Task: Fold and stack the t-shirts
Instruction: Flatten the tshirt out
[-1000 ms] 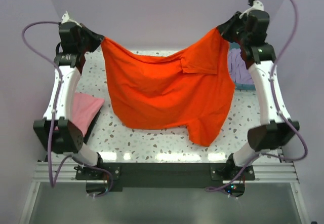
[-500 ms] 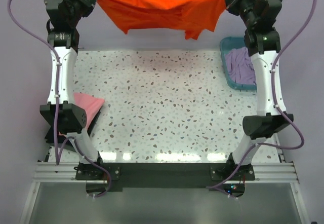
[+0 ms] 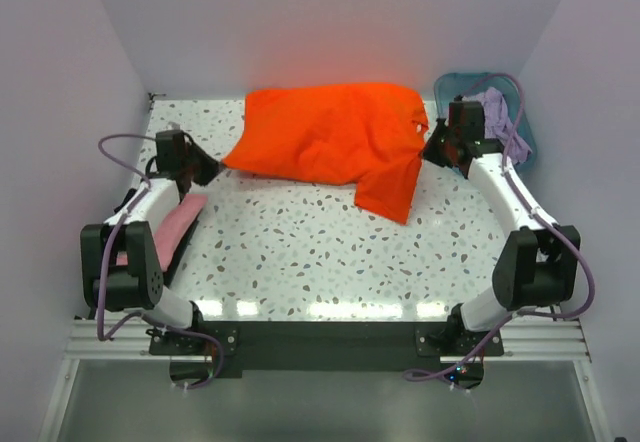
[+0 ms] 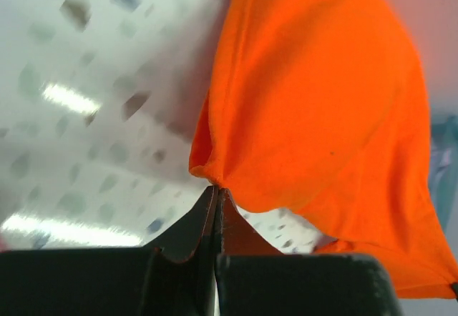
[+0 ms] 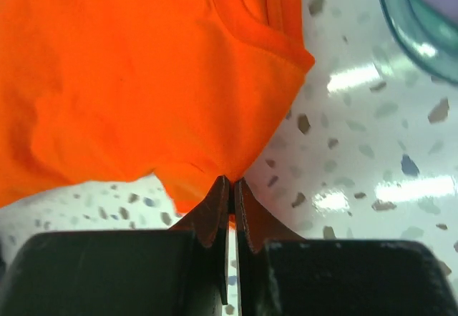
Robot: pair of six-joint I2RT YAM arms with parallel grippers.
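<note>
The orange t-shirt (image 3: 330, 137) hangs spread and rumpled over the far middle of the table, one part trailing toward the front right. My left gripper (image 3: 212, 167) is shut on its left corner (image 4: 215, 180), low over the table. My right gripper (image 3: 430, 154) is shut on its right edge (image 5: 229, 176). A pink t-shirt (image 3: 170, 227) lies folded at the left edge under my left arm, on something dark. A lavender t-shirt (image 3: 495, 112) sits in the teal basket. No black t-shirt can be made out.
The teal plastic basket (image 3: 527, 140) stands at the back right corner, just behind my right arm; its rim shows in the right wrist view (image 5: 408, 30). The speckled white table (image 3: 330, 252) stretches in front of the orange shirt. Purple walls close in on three sides.
Both arms came down from high at the back with the orange shirt stretched between them, and now hold it low; the shirt is still coming down over the far table.
</note>
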